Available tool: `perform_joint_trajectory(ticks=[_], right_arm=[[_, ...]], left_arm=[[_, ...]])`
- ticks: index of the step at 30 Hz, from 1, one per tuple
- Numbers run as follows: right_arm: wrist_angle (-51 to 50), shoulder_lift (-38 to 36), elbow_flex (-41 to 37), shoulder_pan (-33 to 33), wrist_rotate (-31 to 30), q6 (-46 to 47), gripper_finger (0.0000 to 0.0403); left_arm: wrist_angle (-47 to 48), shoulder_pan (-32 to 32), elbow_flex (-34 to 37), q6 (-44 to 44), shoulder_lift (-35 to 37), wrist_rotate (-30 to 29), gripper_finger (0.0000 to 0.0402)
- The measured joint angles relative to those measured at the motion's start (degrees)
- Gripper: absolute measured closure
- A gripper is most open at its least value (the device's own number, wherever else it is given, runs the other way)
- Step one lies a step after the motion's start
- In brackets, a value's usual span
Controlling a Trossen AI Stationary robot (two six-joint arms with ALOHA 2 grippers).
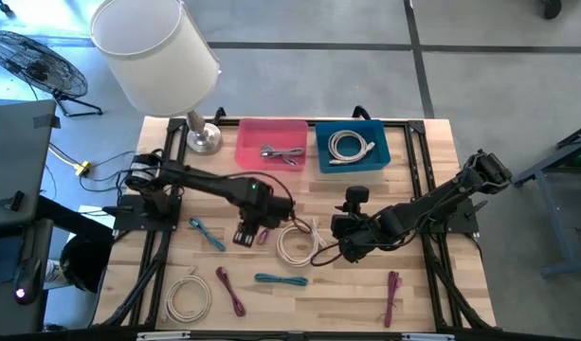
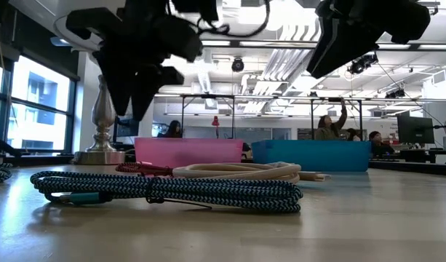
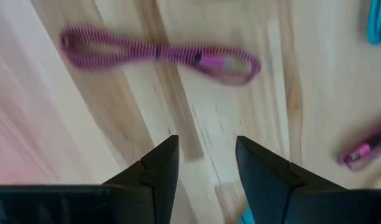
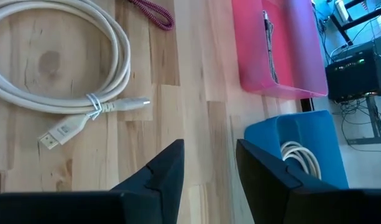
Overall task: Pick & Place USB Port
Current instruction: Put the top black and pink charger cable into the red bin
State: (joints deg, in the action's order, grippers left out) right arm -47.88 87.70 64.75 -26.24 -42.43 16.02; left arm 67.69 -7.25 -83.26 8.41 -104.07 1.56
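Note:
Several coiled USB cables lie flat on the wooden table (image 1: pixel 423 294). My left gripper (image 1: pixel 247 235) hangs open, pointing down, above the table's middle. A short magenta cable (image 3: pixel 159 55) lies just past its fingertips, and nothing is between the fingers (image 3: pixel 206 146). My right gripper (image 1: pixel 347 248) is open too, slanting down beside a beige cable coil (image 1: pixel 295 242), which lies ahead of its fingers (image 4: pixel 59 62). The pink bin (image 1: pixel 271 144) holds a grey cable (image 1: pixel 282 154). The blue bin (image 1: pixel 353 147) holds a white cable (image 1: pixel 350 147).
A lamp (image 1: pixel 157 52) stands at the far left corner beside the pink bin. More cables lie toward the near edge: white (image 1: pixel 188 296), magenta (image 1: pixel 230 289), teal (image 1: pixel 281 280), magenta (image 1: pixel 392 296), and a blue one (image 1: pixel 207 234) at the left. People show in the room behind (image 2: pixel 328 125).

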Motion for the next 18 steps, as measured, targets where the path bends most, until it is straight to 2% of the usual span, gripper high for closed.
perform_joint_trajectory(ticks=[4, 7, 11, 18], right_arm=[[-0.47, 0.00, 0.00, -0.17, 0.99, 0.04, 0.0265], [-1.00, 0.00, 0.00, -0.49, 1.00, 0.47, 0.0265], [-0.94, 0.00, 0.00, -1.07, 1.00, 0.57, 0.0265], [-1.01, 0.00, 0.00, -1.20, 1.00, 1.70, 0.0265]], left_arm=[[-5.77, -1.56, 0.00, -3.05, 0.00, -0.97, 0.0245], [-8.81, -1.92, -0.07, -4.61, -0.51, 0.98, 0.0245], [-9.22, -1.81, 0.27, -7.24, -1.32, 2.89, 0.0245], [-8.92, -1.79, 2.37, -3.81, -2.70, 1.64, 0.0245]])
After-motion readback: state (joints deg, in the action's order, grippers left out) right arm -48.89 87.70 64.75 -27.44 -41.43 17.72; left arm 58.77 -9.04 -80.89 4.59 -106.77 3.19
